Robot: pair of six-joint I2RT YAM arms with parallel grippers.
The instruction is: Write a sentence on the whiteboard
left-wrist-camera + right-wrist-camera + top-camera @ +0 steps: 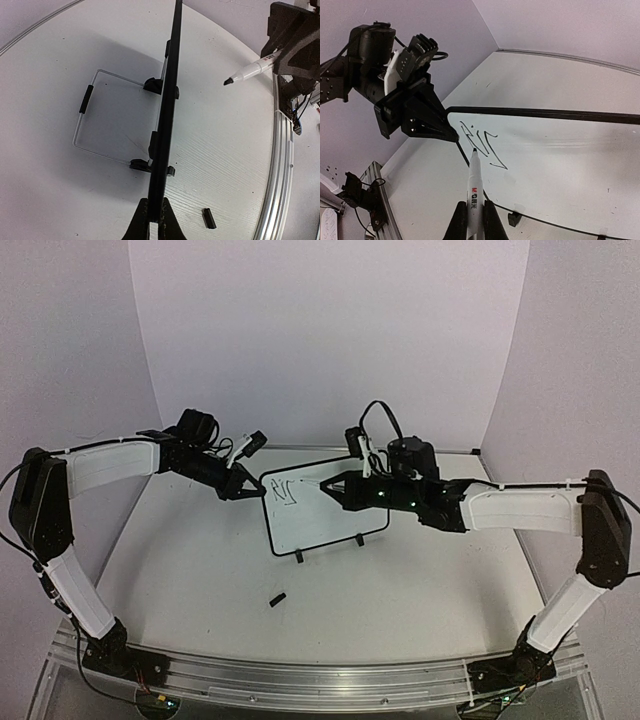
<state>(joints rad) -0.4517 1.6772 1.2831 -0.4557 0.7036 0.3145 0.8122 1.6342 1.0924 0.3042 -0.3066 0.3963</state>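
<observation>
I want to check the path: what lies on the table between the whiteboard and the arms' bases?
A small black cap lies there, just in front of the whiteboard; the top view shows it.

One whiteboard (330, 515), one marker (474, 190), one small black piece (277, 598), two end effectors (258, 492) (328, 487).

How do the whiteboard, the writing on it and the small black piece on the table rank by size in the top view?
1. whiteboard
2. writing
3. black piece, clearly the smallest
</observation>
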